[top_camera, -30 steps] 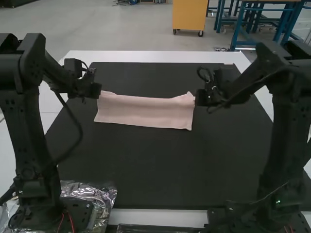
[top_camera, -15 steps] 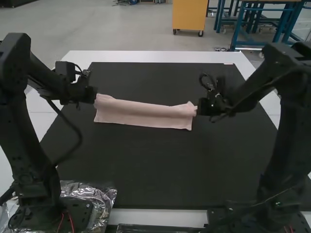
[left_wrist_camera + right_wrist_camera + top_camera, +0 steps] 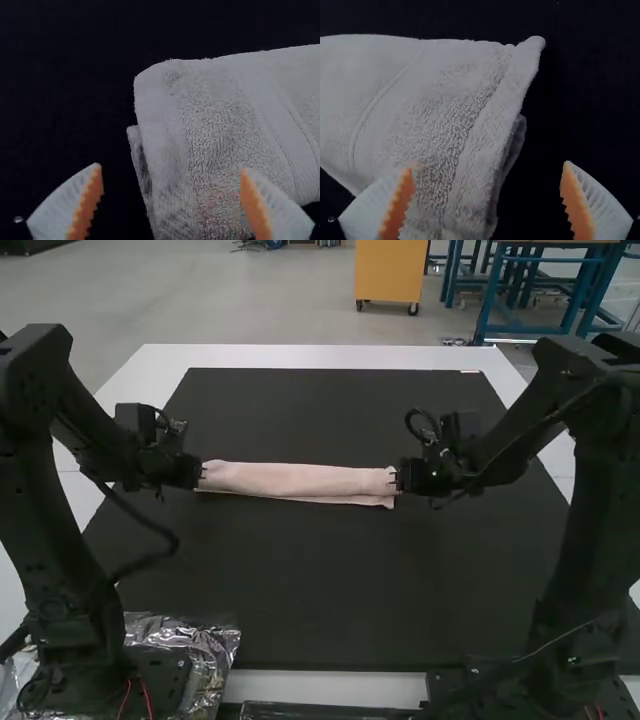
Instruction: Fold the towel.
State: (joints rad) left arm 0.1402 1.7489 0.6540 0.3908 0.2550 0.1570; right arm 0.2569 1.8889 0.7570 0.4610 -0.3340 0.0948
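Folded pink towel [image 3: 300, 480]; fingers [image 3: 287, 212] apart

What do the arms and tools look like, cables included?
Left arm and right arm: black, jointed, with black cables; thin red wires at the left arm's base. Left tool and right tool: two white, ribbed, tapered fingers each, with toothed orange pads.

In the high view, the towel [image 3: 300, 480] lies crosswise on the mat [image 3: 330, 580], just above the frame's centre, and the mat lies on the counter [image 3: 320, 356]. The left arm [image 3: 50, 530] stands at frame left, by plastic wrap [image 3: 214, 642] at lower left; the right arm [image 3: 585, 530] stands at frame right.
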